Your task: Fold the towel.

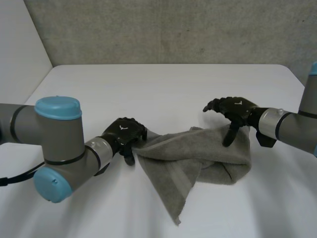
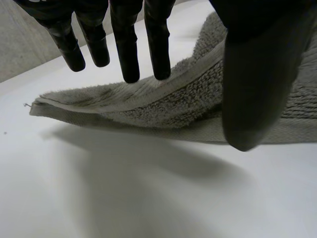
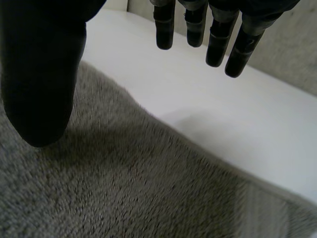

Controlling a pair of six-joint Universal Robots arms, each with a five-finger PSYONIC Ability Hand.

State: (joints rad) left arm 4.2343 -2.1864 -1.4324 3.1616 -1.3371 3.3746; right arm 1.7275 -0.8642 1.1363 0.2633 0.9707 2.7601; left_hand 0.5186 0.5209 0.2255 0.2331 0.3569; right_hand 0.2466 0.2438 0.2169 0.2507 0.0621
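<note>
The grey towel (image 1: 198, 153) lies bunched on the white table (image 1: 163, 84) between my two hands, its right part doubled over and one corner pointing toward the front edge. My left hand (image 1: 123, 133) is at the towel's left edge. In the left wrist view its fingers (image 2: 130, 49) are straight above the hem of the towel (image 2: 148, 104), with the thumb set apart. That edge stands slightly off the table. My right hand (image 1: 235, 110) hovers open over the towel's right end. Its thumb (image 3: 39, 74) is just above the towel (image 3: 124, 188), and its fingers are spread over bare table.
Bare white table extends behind the towel to a grey back wall (image 1: 173, 29). The table's left edge (image 1: 37, 87) slants away at the far left. Both forearms come in low from the sides.
</note>
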